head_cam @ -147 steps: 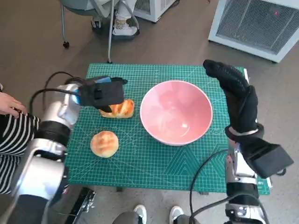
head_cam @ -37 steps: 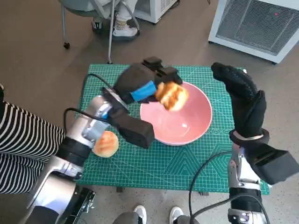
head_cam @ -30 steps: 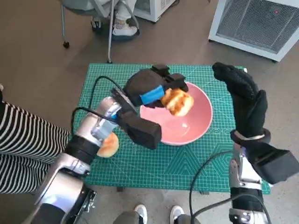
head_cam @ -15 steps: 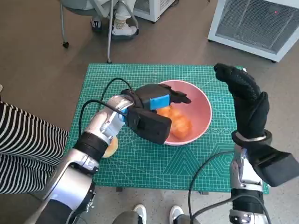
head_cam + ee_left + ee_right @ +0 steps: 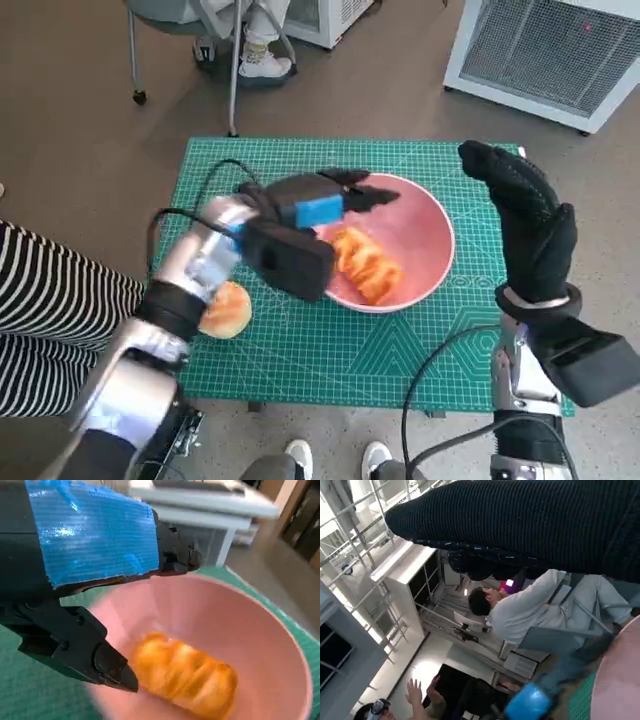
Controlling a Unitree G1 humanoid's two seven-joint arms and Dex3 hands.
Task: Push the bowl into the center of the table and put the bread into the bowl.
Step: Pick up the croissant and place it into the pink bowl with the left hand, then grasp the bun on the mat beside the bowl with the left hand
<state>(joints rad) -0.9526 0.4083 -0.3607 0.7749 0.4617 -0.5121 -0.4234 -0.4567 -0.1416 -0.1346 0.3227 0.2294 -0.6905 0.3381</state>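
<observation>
The pink bowl (image 5: 432, 222) stands on the green mat, right of its middle. A long golden bread roll (image 5: 365, 265) lies inside it, free of any hand; the left wrist view shows the roll (image 5: 186, 676) on the bowl's floor (image 5: 240, 630). My left hand (image 5: 322, 206) hovers over the bowl's far-left rim with its fingers spread and nothing in them; its blue-taped back (image 5: 90, 535) fills the upper left of that wrist view. My right hand (image 5: 527, 222) stands upright and flat just beyond the bowl's right side, holding nothing. The glove (image 5: 545, 525) spans the right wrist view.
A round bun (image 5: 225, 310) lies on the mat (image 5: 300, 365) at the front left, partly behind my left forearm. A person in a striped sleeve (image 5: 40, 320) is at the left. A chair and feet (image 5: 245, 50) are beyond the table, a white unit (image 5: 550, 50) at the far right.
My left hand carried the long roll from the mat over the bowl, lowered it in and let it go. The roll now lies in the bowl; the right hand barely moved.
</observation>
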